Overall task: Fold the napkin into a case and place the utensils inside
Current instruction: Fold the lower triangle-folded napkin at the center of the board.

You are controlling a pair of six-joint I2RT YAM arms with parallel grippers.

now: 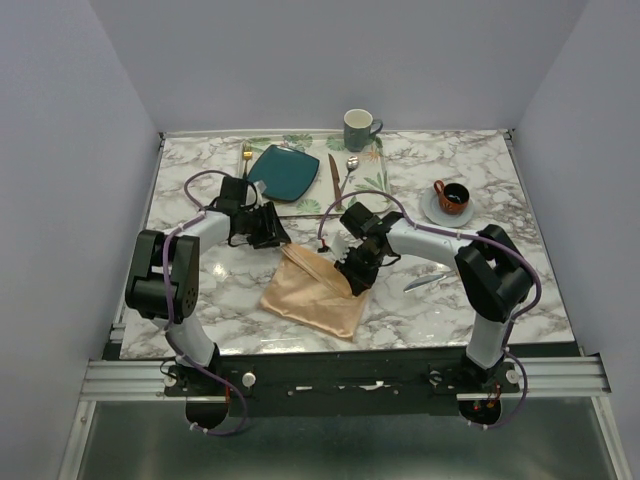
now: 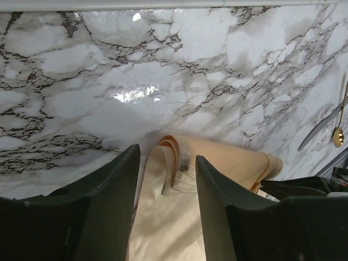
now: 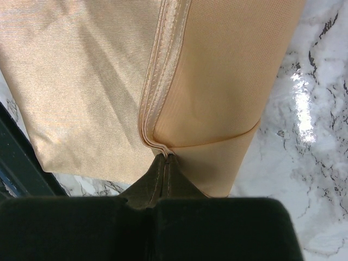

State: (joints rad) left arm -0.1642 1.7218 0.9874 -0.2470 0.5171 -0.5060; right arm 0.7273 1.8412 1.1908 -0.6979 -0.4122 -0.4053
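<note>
Peach cloth first: the napkin [image 1: 312, 292] lies folded on the marble table [image 1: 235, 295], in the middle of the near half, right between the two arms. Its long axis runs on a slant, from the far-left corner by the left gripper [image 1: 268, 228] down to the near-right corner close to the table's front edge.

The right gripper [image 1: 352, 268] is clamped tight on the stacked hem on the far-right side. In the wrist view you can see several layers of stitched edge pinched between its fingers. The left gripper is about half spread, one finger on each side of the far-left corner with the cloth under the gap. It's not squeezing anything as far as I can see.

The silver knife [image 1: 425, 282] lies flat on the marble just right of the napkin, roughly crosswise with a slight slant. The gold spoon [image 2: 338, 137] sits right beside it, though only its bowl and a bit of handle show.

The tabletop is glossy white with grey veins. At the back there's a leaf-print tray [image 1: 375, 185] with a teal plate [image 1: 285, 172] on it, and a green mug [image 1: 358, 128] at the tray's far edge. An orange cup [image 1: 452, 195] on a saucer stands off to the right, and plain pale lilac walls close in three sides
</note>
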